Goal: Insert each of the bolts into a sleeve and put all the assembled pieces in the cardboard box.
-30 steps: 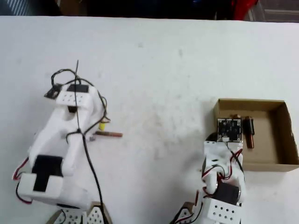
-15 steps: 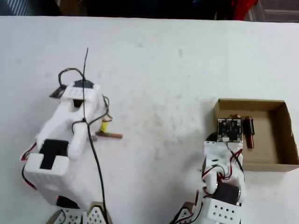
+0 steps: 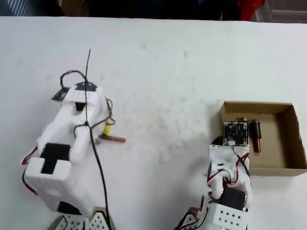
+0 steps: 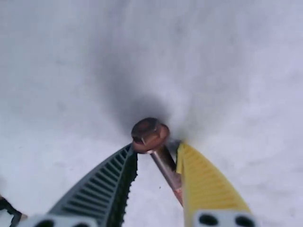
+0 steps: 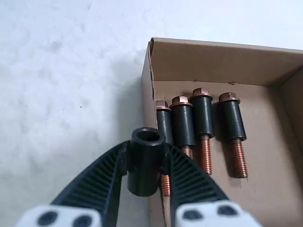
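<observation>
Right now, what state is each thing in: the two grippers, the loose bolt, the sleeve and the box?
Bolt: bare, lying on the table.
Left gripper: open, straddling the bolt.
Sleeve: held, bore empty.
Right gripper: shut on the sleeve.
Cardboard box: open-topped, four assembled pieces lying side by side inside.

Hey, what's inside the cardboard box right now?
Four bolts in black sleeves lie side by side in the cardboard box. The right end effector, shut on an empty sleeve, hides part of the piece nearest the side wall.
</observation>
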You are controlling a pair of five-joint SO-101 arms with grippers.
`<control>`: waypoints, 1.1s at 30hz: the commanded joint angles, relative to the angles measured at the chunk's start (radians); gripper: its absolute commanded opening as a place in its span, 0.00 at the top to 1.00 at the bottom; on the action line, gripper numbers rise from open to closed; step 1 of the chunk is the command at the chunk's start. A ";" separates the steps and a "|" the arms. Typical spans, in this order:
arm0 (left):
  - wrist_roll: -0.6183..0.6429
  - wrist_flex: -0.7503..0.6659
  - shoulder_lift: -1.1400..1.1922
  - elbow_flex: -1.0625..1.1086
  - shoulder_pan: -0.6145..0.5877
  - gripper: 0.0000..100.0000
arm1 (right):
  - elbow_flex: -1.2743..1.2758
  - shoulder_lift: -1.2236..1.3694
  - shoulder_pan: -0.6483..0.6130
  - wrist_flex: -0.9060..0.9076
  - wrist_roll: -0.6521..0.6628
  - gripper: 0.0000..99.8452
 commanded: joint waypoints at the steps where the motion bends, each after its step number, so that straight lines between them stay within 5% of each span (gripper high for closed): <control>1: 0.009 -0.060 0.025 -0.037 -0.007 0.85 | -0.009 -0.012 0.001 -0.024 0.003 0.98; 5: 0.009 -0.060 0.028 -0.037 -0.015 0.98 | 0.005 -0.012 -0.001 -0.027 0.003 0.98; 15: -0.043 -0.061 0.030 -0.037 -0.012 0.95 | 0.005 -0.012 0.001 -0.027 0.003 0.98; 26: -1.163 -0.057 0.027 -0.035 -0.007 0.95 | 0.005 -0.012 -0.002 -0.027 0.003 0.98; 29: -1.310 -0.054 0.030 -0.029 -0.007 0.95 | 0.005 -0.012 -0.004 -0.028 0.003 0.98; 33: -1.347 -0.057 0.031 -0.032 -0.010 0.95 | 0.005 -0.012 -0.005 -0.028 0.003 0.98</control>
